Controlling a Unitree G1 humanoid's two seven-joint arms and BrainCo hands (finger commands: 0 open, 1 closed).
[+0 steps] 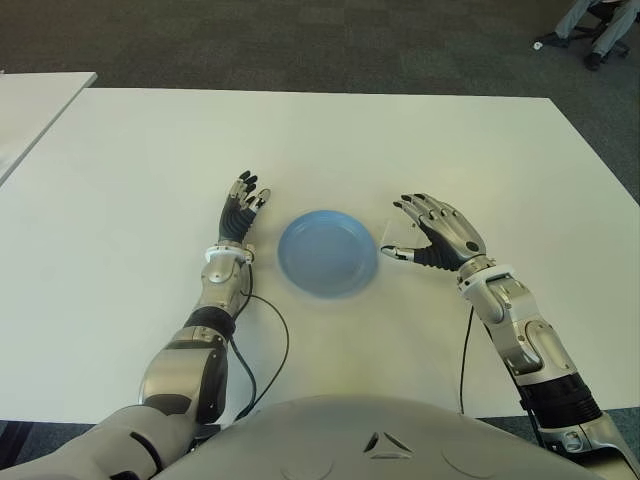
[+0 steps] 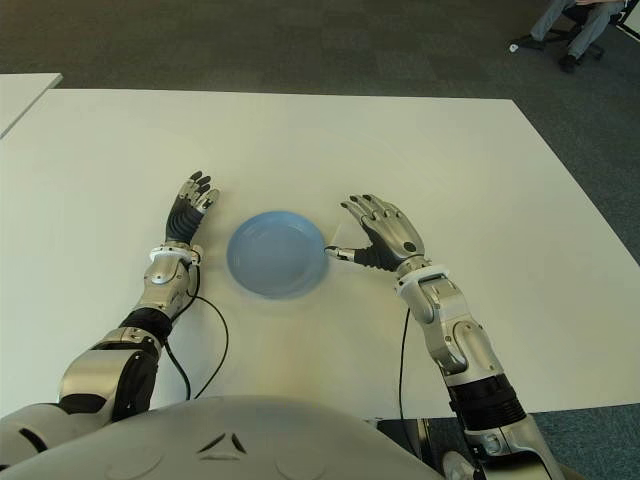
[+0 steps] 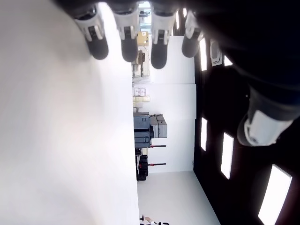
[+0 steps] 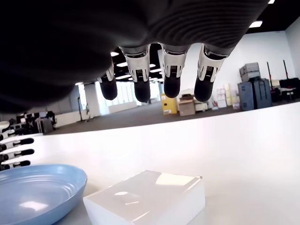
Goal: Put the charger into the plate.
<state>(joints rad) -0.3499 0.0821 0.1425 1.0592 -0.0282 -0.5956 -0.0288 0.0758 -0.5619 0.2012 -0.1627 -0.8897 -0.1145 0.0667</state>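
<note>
While the charger, a white block, lies flat on the table just beside the blue plate, on the side toward the table's right edge, the right hand hovers over it, fingers spread, holding nothing, apparently poised for a top grasp. Left hand, fingers extended and empty, shows just left of the plate, idle.

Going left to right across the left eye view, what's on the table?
Left hand → blue plate → white charger → right hand, which hovers over the charger's right side with its fingers spread.
</note>
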